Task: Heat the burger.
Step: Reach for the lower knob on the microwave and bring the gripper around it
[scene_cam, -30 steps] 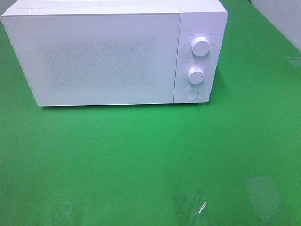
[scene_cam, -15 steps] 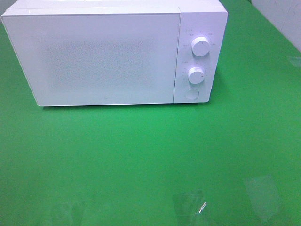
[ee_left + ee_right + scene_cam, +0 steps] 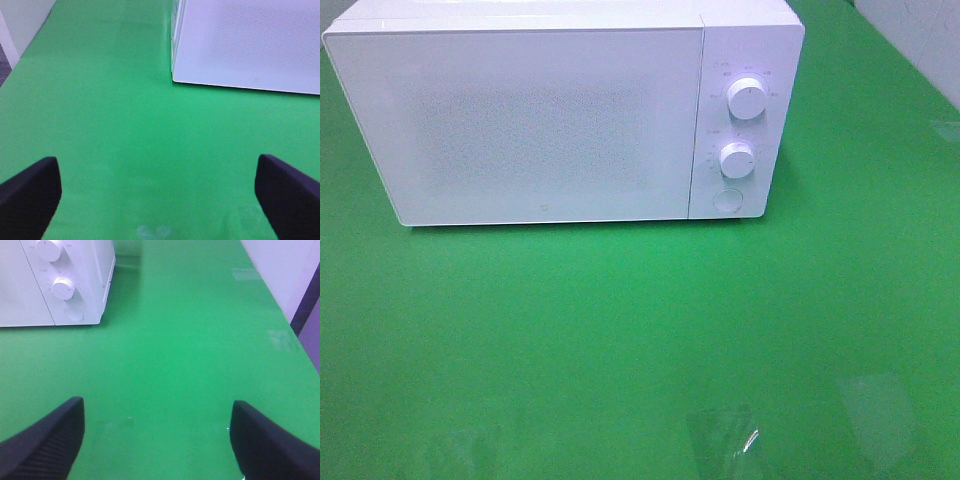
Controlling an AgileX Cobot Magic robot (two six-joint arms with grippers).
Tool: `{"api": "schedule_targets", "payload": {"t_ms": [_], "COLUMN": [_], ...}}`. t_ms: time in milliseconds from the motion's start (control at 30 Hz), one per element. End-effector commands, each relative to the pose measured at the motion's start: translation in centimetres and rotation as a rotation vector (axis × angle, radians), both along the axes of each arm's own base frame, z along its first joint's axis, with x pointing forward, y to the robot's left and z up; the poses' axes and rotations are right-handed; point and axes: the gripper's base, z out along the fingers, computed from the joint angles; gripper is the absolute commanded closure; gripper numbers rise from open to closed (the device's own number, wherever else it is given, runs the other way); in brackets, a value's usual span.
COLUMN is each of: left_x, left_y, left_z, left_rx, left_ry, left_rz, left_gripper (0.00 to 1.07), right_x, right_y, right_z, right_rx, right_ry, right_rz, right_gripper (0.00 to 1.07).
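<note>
The white microwave (image 3: 550,120), door shut, blocks ten to one o'clock; the green tabletop (image 3: 640,340) lies open from three through six to nine. A bare strip passes the microwave's right flank at two o'clock.

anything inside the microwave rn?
Cannot tell: the microwave door is shut and its white dotted panel hides the interior. No burger shows in any view.

A white microwave (image 3: 560,115), door shut, stands on the green table (image 3: 640,330)
</note>
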Motion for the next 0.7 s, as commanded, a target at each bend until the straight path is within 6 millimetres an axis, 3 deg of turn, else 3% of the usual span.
{"api": "schedule_targets", "payload": {"t_ms": [33, 400, 500, 700], "left_x": [-0.2, -0.2, -0.2, -0.2], "left_y": [-0.1, -0.1, -0.1, -0.1], "left_z": [0.0, 0.0, 0.0, 0.0], "left_rx": [-0.001, -0.001, -0.001, -0.001], "left_ry": [-0.014, -0.014, -0.014, -0.014], "left_rz": [-0.002, -0.002, -0.002, -0.002], "left_gripper": [0.05, 0.05, 0.05, 0.05], "right_x": [-0.4, -0.4, -0.3, 1.6], "right_y": [0.0, 0.0, 0.0, 0.1], "right_z": [0.1, 0.2, 1.0, 2.2], "right_rx": [-0.006, -0.014, -0.016, -0.019], "right_ry": [-0.038, -0.044, -0.067, -0.062], "right_rz": [-0.002, 0.000, 0.002, 0.007], "right_gripper": [0.31, 0.31, 0.31, 0.31]}}
